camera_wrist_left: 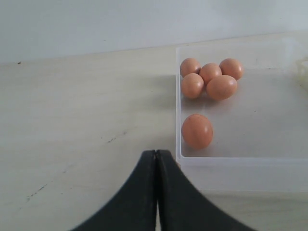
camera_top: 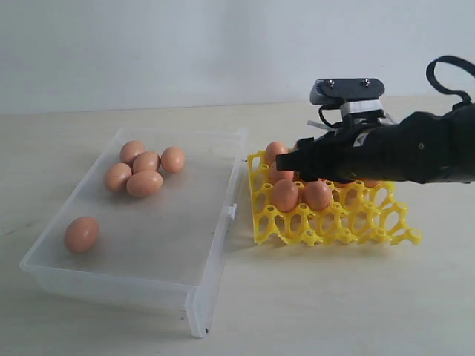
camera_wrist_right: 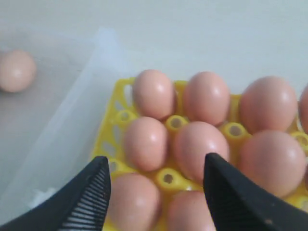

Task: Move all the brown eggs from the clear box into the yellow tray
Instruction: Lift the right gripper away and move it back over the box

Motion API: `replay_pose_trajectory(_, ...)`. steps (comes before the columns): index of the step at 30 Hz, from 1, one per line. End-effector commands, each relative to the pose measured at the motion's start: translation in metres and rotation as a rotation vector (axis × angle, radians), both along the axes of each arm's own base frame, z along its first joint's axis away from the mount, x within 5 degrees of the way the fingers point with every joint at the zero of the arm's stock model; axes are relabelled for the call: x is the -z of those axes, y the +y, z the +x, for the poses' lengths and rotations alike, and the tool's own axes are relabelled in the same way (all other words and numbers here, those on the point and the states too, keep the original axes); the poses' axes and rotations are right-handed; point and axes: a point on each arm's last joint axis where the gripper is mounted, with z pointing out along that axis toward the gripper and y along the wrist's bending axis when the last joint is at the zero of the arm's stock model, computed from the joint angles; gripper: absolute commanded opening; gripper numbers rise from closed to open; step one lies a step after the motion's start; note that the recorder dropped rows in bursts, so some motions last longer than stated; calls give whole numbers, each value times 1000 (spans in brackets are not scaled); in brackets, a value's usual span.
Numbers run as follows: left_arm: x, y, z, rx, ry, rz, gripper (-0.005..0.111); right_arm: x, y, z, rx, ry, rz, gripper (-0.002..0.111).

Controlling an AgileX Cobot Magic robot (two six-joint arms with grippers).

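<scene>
The clear box [camera_top: 220, 248] lies on the left with a cluster of several brown eggs [camera_top: 145, 169] at its far end and one lone egg [camera_top: 82, 233] nearer the front. The yellow tray [camera_top: 349, 226] stands to its right with several eggs [camera_top: 285, 194] in its cups. My right gripper [camera_top: 288, 159] hovers over the tray's box-side cups. In the right wrist view it [camera_wrist_right: 156, 161] is open above seated eggs [camera_wrist_right: 147, 142], holding nothing. My left gripper [camera_wrist_left: 156, 153] is shut and empty held up well back from the box.
A small white clasp [camera_top: 231, 211] sticks out of the box's long edge facing the tray. The tray's front rows of cups [camera_top: 371, 236] hold nothing. Bare pale tabletop [camera_top: 334, 304] lies in front of box and tray.
</scene>
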Motion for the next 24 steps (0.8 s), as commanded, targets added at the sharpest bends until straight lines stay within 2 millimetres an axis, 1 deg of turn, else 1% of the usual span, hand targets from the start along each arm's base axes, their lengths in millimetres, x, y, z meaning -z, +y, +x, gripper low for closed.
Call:
replay_pose_trajectory(1, -2, 0, 0, -3, -19, -4, 0, -40, 46, -14, -201, 5, -6, 56)
replay_pose_trajectory(3, -2, 0, 0, -3, -19, -4, 0, -53, 74, -23, -315, 32, -9, 54)
replay_pose_trajectory(7, -2, 0, 0, -3, -19, -4, 0, -56, 119, -32, -495, 73, -35, 50)
replay_pose_trajectory(10, -2, 0, 0, -3, -19, -4, 0, -44, 146, -33, -575, 124, -56, 48)
replay_pose_trajectory(11, -2, 0, 0, -3, -19, -4, 0, -37, 156, -30, -593, 148, -65, 46)
replay_pose_trajectory(14, -2, 0, 0, -3, -19, -4, 0, -14, 174, -25, -634, 215, -96, 42)
replay_pose_trajectory(16, -2, 0, 0, -3, -19, -4, 0, 1, 181, -22, -655, 262, -123, 40)
replay_pose_trajectory(17, -2, 0, 0, -3, -19, -4, 0, 13, 184, -23, -671, 301, -144, 39)
replay_pose_trajectory(20, -2, 0, 0, -3, -19, -4, 0, 29, 183, -25, -698, 373, -191, 37)
replay_pose_trajectory(24, -2, 0, 0, -3, -19, -4, 0, 35, 179, -30, -718, 436, -237, 36)
